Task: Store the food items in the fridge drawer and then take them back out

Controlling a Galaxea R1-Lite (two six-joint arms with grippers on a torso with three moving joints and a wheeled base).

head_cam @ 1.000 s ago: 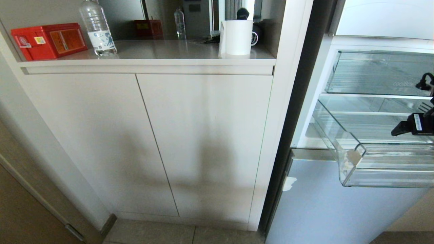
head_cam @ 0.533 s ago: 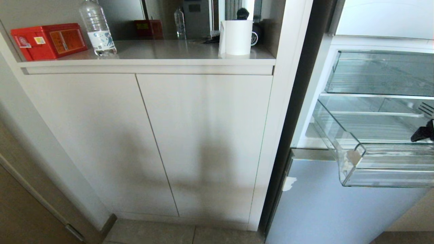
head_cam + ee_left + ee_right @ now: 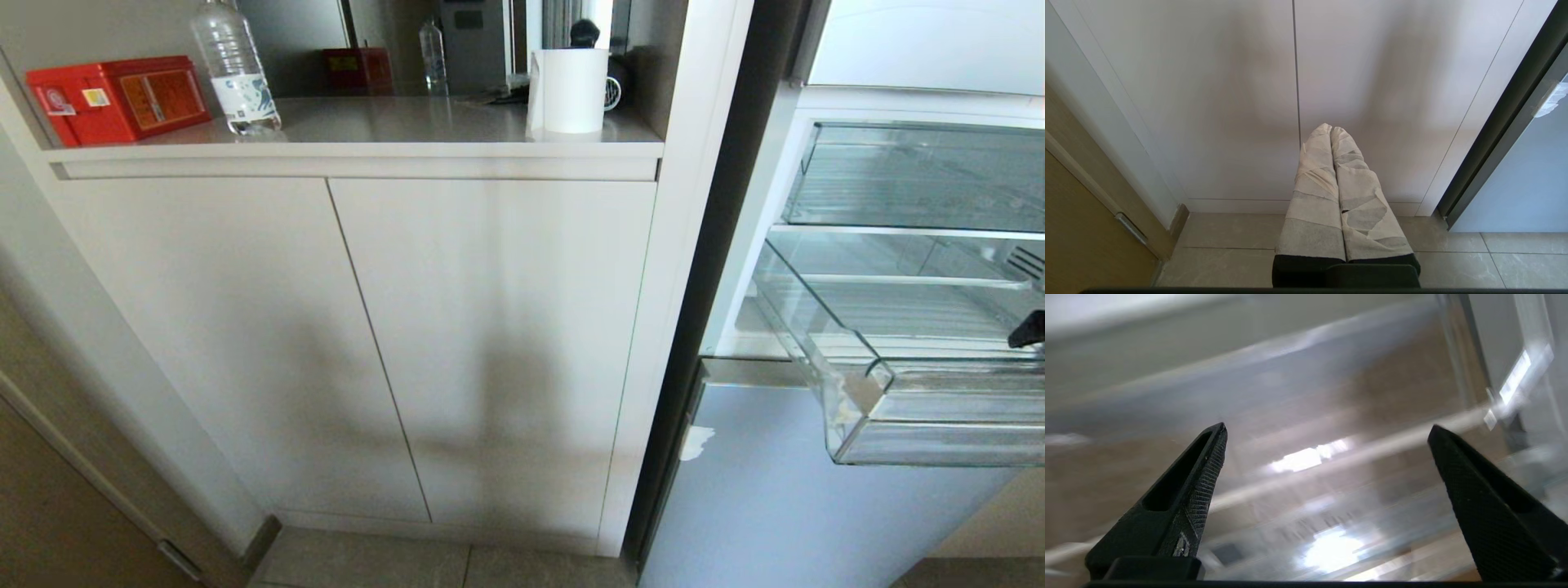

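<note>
The right tool (image 3: 1327,430), jaws wide apart and empty, has slid back almost out of the head view, and the fridge drawer (image 3: 857,412) below it now sits further out. No food items show. The left tool (image 3: 1331,130) hangs parked, fingers together.

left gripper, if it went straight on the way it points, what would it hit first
Probably the pale cabinet door. The left gripper, its tape-wrapped fingers shut together, points at the doors beside the seam, with nothing in between, though depth is hard to judge.
</note>
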